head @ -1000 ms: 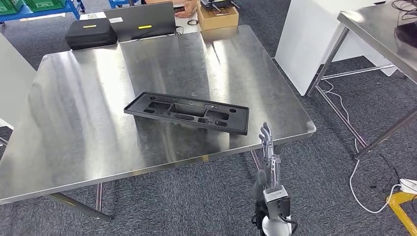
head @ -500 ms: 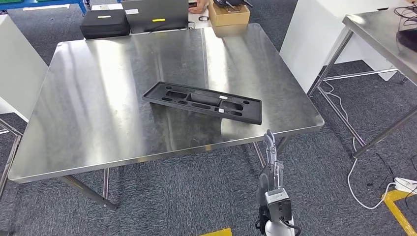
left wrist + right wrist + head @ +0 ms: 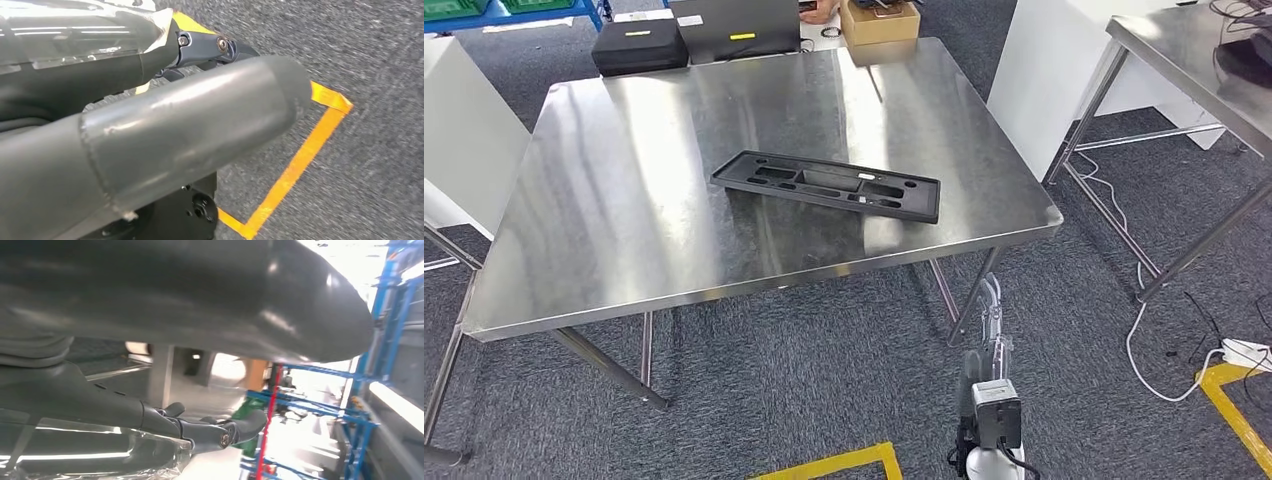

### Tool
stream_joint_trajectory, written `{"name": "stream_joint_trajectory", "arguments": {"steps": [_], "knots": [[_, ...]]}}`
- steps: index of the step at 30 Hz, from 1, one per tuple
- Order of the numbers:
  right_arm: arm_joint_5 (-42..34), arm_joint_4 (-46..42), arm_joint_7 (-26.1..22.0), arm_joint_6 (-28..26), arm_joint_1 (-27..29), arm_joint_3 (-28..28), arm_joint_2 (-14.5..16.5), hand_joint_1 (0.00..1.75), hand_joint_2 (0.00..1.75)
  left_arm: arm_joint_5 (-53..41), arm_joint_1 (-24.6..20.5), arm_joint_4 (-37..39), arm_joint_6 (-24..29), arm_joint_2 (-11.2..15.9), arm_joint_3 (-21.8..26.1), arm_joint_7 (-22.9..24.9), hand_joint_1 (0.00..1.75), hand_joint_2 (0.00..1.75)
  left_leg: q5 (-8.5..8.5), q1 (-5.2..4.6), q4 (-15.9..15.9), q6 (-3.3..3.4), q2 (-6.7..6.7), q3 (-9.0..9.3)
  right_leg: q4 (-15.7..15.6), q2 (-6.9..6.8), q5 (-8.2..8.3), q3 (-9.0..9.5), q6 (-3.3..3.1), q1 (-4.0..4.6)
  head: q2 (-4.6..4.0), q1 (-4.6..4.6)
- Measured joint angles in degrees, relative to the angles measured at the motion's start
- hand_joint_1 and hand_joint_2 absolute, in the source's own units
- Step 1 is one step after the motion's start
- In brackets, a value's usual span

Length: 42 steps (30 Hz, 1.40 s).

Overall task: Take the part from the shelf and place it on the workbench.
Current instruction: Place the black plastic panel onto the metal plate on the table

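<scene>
One black part (image 3: 826, 186) flat on one workbench (image 3: 624, 210), right hand (image 3: 990, 322) fingers straight, empty.

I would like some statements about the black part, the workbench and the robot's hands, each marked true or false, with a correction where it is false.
1. The black part lies flat on the steel workbench. True.
2. The right hand grips the black part. False: it hangs below the bench edge with its fingers extended, holding nothing, apart from the part.
3. A cardboard box stands beyond the far edge of the workbench. True.
4. The part hangs halfway over the near edge of the workbench. False: it lies wholly on the top, back from the edges.
5. Yellow tape marks the carpet on the robot's side of the bench. True.
6. The left hand holds a tool. False: it holds nothing.
</scene>
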Motion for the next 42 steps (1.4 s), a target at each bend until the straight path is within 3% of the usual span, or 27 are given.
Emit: {"name": "stream_joint_trajectory", "arguments": {"steps": [1,2,4,6,7,10,11,13,15,16,18,19,20,22,23,25,26,28,30,31,32,33,35,37,38,40,42], "knots": [[-0.1,0.5,0.0,-0.1,0.1,-0.2,0.0,0.00,0.00,0.0,0.0,0.0,0.0,0.0,0.0,0.0,0.00,0.00,-0.46,0.23,2.1,-0.29,0.01,-0.04,0.1,-0.03,0.48,-0.65,0.15,-0.01,0.00,0.00],[-0.2,1.0,0.0,-0.2,0.2,-0.3,-0.1,0.00,0.00,0.0,0.0,0.0,0.0,0.1,0.0,0.0,0.00,0.00,0.24,0.49,2.5,-0.52,0.02,0.80,0.4,-0.06,0.90,-1.40,0.33,-0.07,0.00,-0.01],[-0.1,1.8,0.0,-0.2,0.4,-0.5,-0.1,0.00,0.00,-0.1,0.0,0.0,0.1,0.1,0.0,0.0,0.00,0.00,3.19,1.00,-2.7,-0.79,0.05,5.36,1.1,-0.08,1.53,-2.80,0.86,-0.26,0.00,-0.04],[0.2,2.5,-0.1,-0.2,0.4,-0.6,-0.1,0.00,0.00,-0.1,-0.1,0.0,0.2,0.1,0.0,0.0,0.00,0.00,4.11,1.07,-10.0,-0.75,-0.08,10.35,1.7,-0.07,2.08,-3.83,1.61,-0.22,0.00,-0.04],[0.4,3.0,0.0,0.0,0.3,-0.6,-0.1,0.00,0.00,-0.1,-0.2,0.0,0.3,0.1,0.0,0.0,0.00,0.00,3.90,0.95,-12.2,-0.58,-0.18,11.52,1.8,-0.10,2.40,-4.10,2.09,-0.14,0.00,-0.02],[2.7,6.3,1.4,0.2,-0.6,-0.3,-0.2,0.00,0.00,-0.1,-0.2,0.0,0.9,0.1,0.0,0.3,0.00,0.00,4.48,0.49,-13.2,0.93,-0.14,10.88,1.9,-0.11,3.35,-4.63,3.47,-0.08,0.00,0.07],[4.2,8.4,2.4,-0.1,-1.2,-0.1,-0.2,0.00,0.00,-0.1,-0.3,0.0,1.1,0.1,0.0,0.5,0.00,0.00,5.08,0.43,-13.4,1.71,0.00,10.31,2.5,-0.04,2.63,-5.19,3.53,-0.05,0.00,0.15],[6.4,15.0,4.2,-1.2,-3.3,0.6,-0.4,0.00,0.00,-0.4,-0.4,0.0,1.5,0.0,0.0,1.0,0.00,0.00,6.48,0.40,-13.7,2.94,0.36,8.84,6.8,0.10,-1.48,-7.09,2.94,-0.06,0.00,0.41],[6.4,25.0,7.2,-2.8,-6.4,0.8,-0.5,0.00,0.00,-1.0,-0.4,0.0,1.9,0.0,0.0,1.5,0.00,0.00,7.86,0.16,-13.6,3.40,0.53,7.17,14.0,0.14,-6.13,-8.85,2.48,-0.03,0.00,0.62],[6.7,30.4,9.8,-4.4,-7.8,0.8,-0.6,0.00,0.00,-1.3,-0.4,0.0,2.2,0.0,-0.1,1.7,0.00,0.00,8.58,0.02,-13.6,3.49,0.56,6.29,16.9,0.16,-6.99,-9.03,2.71,-0.02,0.00,0.63],[7.8,40.0,16.3,-8.0,-9.6,0.7,-1.0,0.00,0.00,-1.7,-0.4,0.0,2.6,0.0,-0.2,1.9,0.00,0.00,9.99,-0.23,-13.5,3.50,0.40,4.58,18.0,0.21,-5.45,-7.06,3.60,0.07,0.00,0.65],[8.4,43.8,19.6,-9.4,-10.2,0.7,-1.2,0.00,0.00,-2.0,-0.4,0.0,2.7,0.0,-0.3,1.9,0.00,0.00,10.67,-0.35,-13.5,3.41,0.30,3.75,15.3,0.24,-4.00,-4.58,3.81,0.18,0.00,0.64],[8.7,47.0,22.8,-10.3,-10.7,0.6,-1.5,0.00,0.00,-2.2,-0.4,0.0,2.8,-0.1,-0.3,1.9,0.00,0.00,11.29,-0.46,-13.4,3.25,0.22,3.11,11.0,0.26,-3.36,-1.49,3.61,0.36,0.00,0.61],[8.8,52.0,28.5,-11.0,-11.3,0.2,-2.0,0.00,0.00,-2.6,-0.4,0.0,2.7,-0.1,-0.6,1.9,0.00,0.00,12.45,-0.67,-13.5,2.76,0.22,2.43,2.1,0.29,-4.11,4.10,2.72,0.90,0.00,0.50],[8.8,54.0,30.7,-11.1,-11.3,0.0,-2.2,0.00,0.00,-2.8,-0.4,0.0,2.6,-0.2,-0.7,1.9,0.00,0.00,12.98,-0.68,-13.5,2.49,0.26,2.34,-0.4,0.33,-4.79,5.34,2.34,1.11,0.00,0.49],[8.7,57.6,34.1,-11.3,-11.1,-0.5,-2.7,0.00,0.00,-2.9,-0.3,0.0,2.5,-0.1,-0.9,1.9,0.00,0.00,13.77,-0.51,-13.7,1.88,0.25,2.18,-1.2,0.35,-4.43,5.20,1.80,0.88,0.00,0.44],[8.5,59.2,35.8,-11.3,-11.0,-0.8,-2.9,0.00,0.00,-2.9,-0.3,0.0,2.5,-0.1,-1.0,1.9,0.00,0.00,13.06,-0.41,-13.2,1.55,0.17,1.90,-1.2,0.27,-3.89,4.85,1.39,0.60,0.00,0.43],[8.0,61.5,38.3,-11.2,-10.4,-1.4,-3.3,0.00,0.00,-2.8,-0.1,0.0,2.6,0.0,-1.1,1.8,0.00,0.00,8.35,-0.13,-9.5,0.86,0.01,0.78,-1.2,0.00,-2.62,3.79,0.34,0.00,0.00,0.15],[7.5,63.0,39.5,-11.1,-9.8,-2.1,-3.5,0.00,0.00,-2.7,0.0,0.0,2.7,0.0,-1.2,1.8,0.00,0.00,2.36,0.15,-2.1,0.18,0.01,-0.68,-0.9,-0.23,-1.47,2.40,-0.13,0.19,0.00,-0.08],[7.5,63.6,40.3,-11.1,-9.6,-2.4,-3.7,0.00,0.00,-2.7,0.0,0.0,2.8,0.1,-1.2,1.8,0.00,0.00,1.00,0.30,1.3,-0.09,0.01,-1.07,-0.6,-0.30,-0.92,1.61,-0.06,0.24,0.00,-0.10],[7.5,64.1,41.2,-11.1,-9.3,-2.6,-3.9,0.00,0.00,-2.8,0.0,0.0,2.9,0.1,-1.2,1.8,0.00,0.00,1.08,0.47,3.4,-0.31,0.02,-0.84,-0.2,-0.35,-0.45,0.71,0.06,0.24,0.00,-0.10],[7.6,64.6,42.0,-11.1,-9.1,-2.8,-4.1,0.00,0.00,-2.8,0.0,0.0,3.0,0.1,-1.2,1.9,0.00,0.00,2.30,0.64,3.5,-0.45,0.03,0.28,0.3,-0.38,-0.04,-0.26,0.28,0.22,0.00,-0.10],[7.8,65.3,43.3,-11.1,-8.6,-3.1,-4.3,0.00,0.00,-2.9,0.0,0.0,3.0,0.2,-1.3,2.0,0.00,0.00,4.78,0.95,-1.9,-0.50,0.02,5.09,1.5,-0.39,0.60,-2.19,0.77,0.10,0.00,-0.12],[7.7,65.8,44.8,-11.3,-8.4,-3.4,-4.6,0.00,0.00,-3.0,-0.1,0.0,3.0,0.2,-1.3,2.0,0.00,0.00,4.38,0.85,-9.4,-0.18,-0.12,10.06,2.3,-0.38,1.23,-3.51,1.52,0.19,0.00,-0.12],[7.5,66.1,46.1,-11.5,-8.3,-3.6,-4.7,0.00,0.00,-3.0,-0.1,0.0,3.0,0.2,-1.3,2.0,0.00,0.00,3.74,0.64,-11.6,0.14,-0.22,11.22,2.4,-0.40,1.64,-3.91,2.02,0.21,0.00,-0.12],[6.6,66.7,49.1,-12.0,-7.7,-4.3,-4.8,0.00,0.00,-3.0,-0.1,0.0,3.0,0.2,-1.3,1.9,0.00,0.00,4.03,0.32,-12.9,1.24,-0.23,11.17,2.4,-0.43,2.49,-4.40,3.04,0.27,0.00,-0.06],[6.5,67.1,50.8,-12.2,-7.0,-5.0,-5.0,0.00,0.00,-3.0,0.0,0.0,2.9,0.2,-1.4,1.8,0.00,0.00,5.20,0.29,-13.4,2.50,0.03,10.16,3.6,-0.23,1.21,-5.29,3.28,0.24,0.00,0.10]]}}
